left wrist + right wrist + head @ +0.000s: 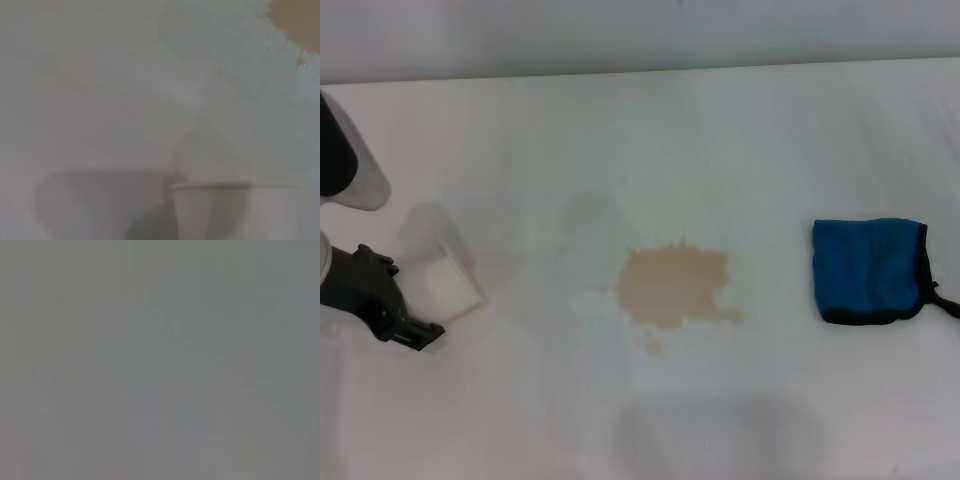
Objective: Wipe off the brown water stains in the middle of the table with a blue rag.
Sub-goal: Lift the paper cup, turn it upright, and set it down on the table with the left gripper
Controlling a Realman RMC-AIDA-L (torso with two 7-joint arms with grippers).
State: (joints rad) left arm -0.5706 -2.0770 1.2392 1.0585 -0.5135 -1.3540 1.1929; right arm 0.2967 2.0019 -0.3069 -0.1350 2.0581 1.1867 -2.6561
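Observation:
The brown water stains (675,285) form a tan ragged puddle in the middle of the white table (640,130); a corner of it also shows in the left wrist view (300,20). The blue rag (868,270), with black trim and a small loop, lies folded on the table to the right of the puddle. My left gripper (428,322) is at the far left, well away from the puddle, open at a white paper cup (445,283). The cup also shows in the left wrist view (235,212). My right gripper is out of view; its wrist view shows only plain grey.
The table's far edge (640,72) runs across the top of the head view. Small tan droplets (652,345) lie just in front of the puddle. Part of my left arm (345,165) stands at the left edge.

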